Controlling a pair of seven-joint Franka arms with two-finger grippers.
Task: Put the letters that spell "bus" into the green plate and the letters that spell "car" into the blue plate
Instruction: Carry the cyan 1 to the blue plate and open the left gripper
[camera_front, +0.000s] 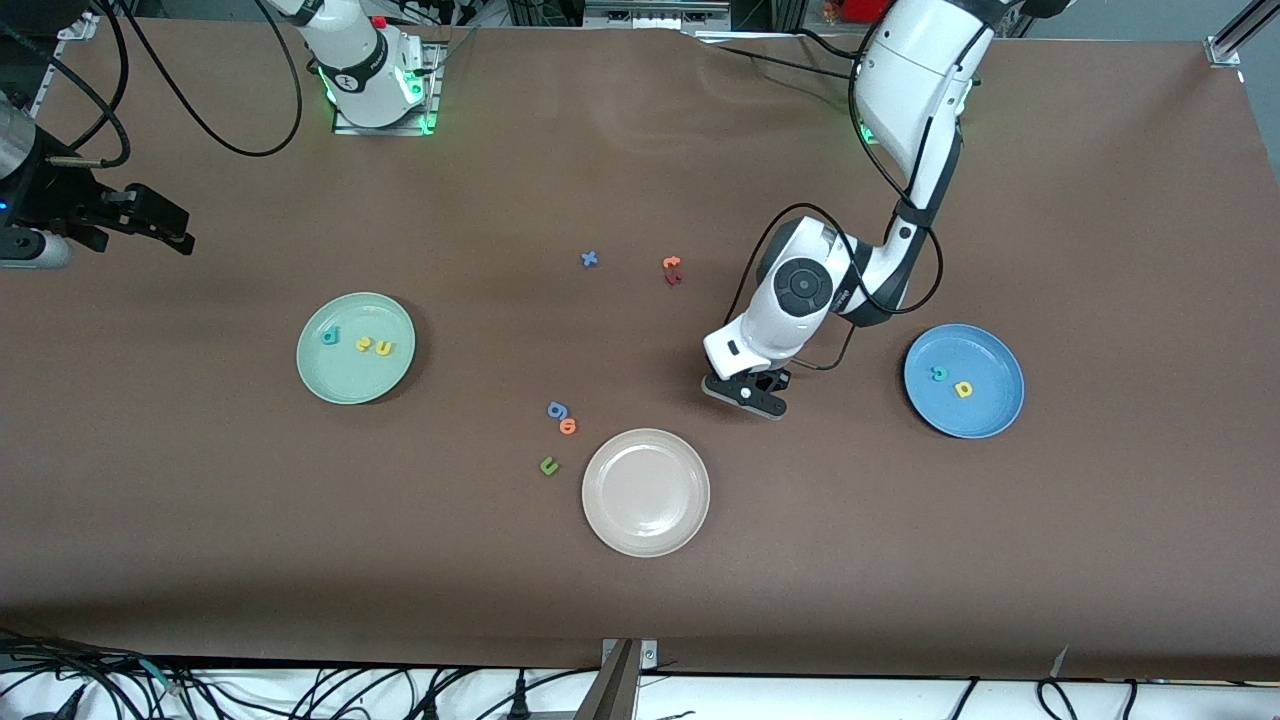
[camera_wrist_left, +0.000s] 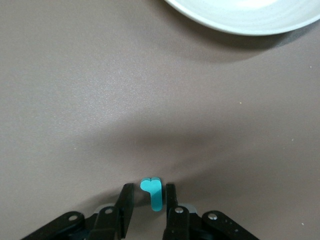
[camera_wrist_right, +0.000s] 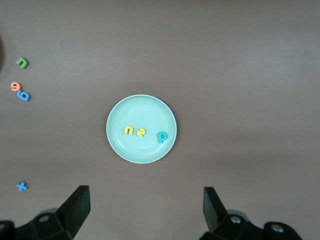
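Sitting down at the brown bench (camera_front: 640, 620) just right-arm-end of the round medium-blue shallow plate (camera_front: 990, 420), mid-frame in the front view, the left tool (camera_front: 765, 400) brackets the tiny teal hook-shaped foam r (camera_wrist_left: 154, 195). In the left wrist view the fingers (camera_wrist_left: 171, 200) stand narrowly apart either side of the r: neither pad touches it, a sliver of gap shows at each, so not clamped. The r lies flat on the bench, outside the blue plate. Inside that plate are the small teal foam c (camera_front: 938, 373) and the small yellow foam a (camera_front: 963, 389), close together and not touching. The round pale mint-green shallow plate (camera_front: 320, 375), mid-height toward the right arm's end, holds the teal foam b (camera_front: 329, 336), the yellow foam s (camera_front: 364, 346) and the yellow foam u (camera_front: 384, 348) in a row. The right tool (camera_front: 175, 232) waits up in the air at the frame edge at the right arm's end, fingers wide apart and nothing between them. The round beige-white plate (camera_front: 645, 490) sits lower centre, empty. Loose on the bench beside it are a blue foam g (camera_front: 556, 409), an orange foam e (camera_front: 568, 427) and a green foam u (camera_front: 548, 465). Upper centre are a blue foam x (camera_front: 589, 259) and an orange letter (camera_front: 671, 263) touching a dark red letter (camera_front: 673, 278).
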